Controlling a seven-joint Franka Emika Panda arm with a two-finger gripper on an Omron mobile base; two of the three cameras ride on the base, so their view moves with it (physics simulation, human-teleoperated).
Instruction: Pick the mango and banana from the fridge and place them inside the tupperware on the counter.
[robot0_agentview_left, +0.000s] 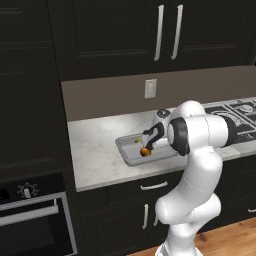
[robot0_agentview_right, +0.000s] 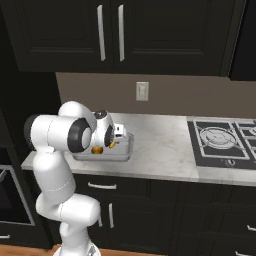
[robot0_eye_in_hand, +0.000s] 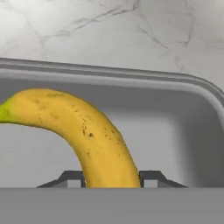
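The yellow banana (robot0_eye_in_hand: 87, 131) curves up from between my gripper's (robot0_eye_in_hand: 111, 179) two dark fingertips (robot0_eye_in_hand: 72, 178), which sit against its sides just above the floor of the grey tupperware (robot0_eye_in_hand: 166, 113). In the left base view the gripper (robot0_agentview_left: 145, 142) hangs low over the tupperware (robot0_agentview_left: 125, 151) on the counter (robot0_agentview_left: 95, 150), a bit of banana (robot0_agentview_left: 138, 140) shows at it, and the orange mango (robot0_agentview_left: 145, 151) lies in the container just below. In the right base view the mango (robot0_agentview_right: 97, 149) peeks out behind my arm, inside the tupperware (robot0_agentview_right: 128, 149). The fridge is out of view.
A gas stove (robot0_agentview_left: 240, 112) (robot0_agentview_right: 225, 140) lies on the counter to the right of the container. A wall outlet (robot0_agentview_left: 150, 88) sits on the backsplash under dark wall cabinets. An oven (robot0_agentview_left: 30, 215) stands at the lower left.
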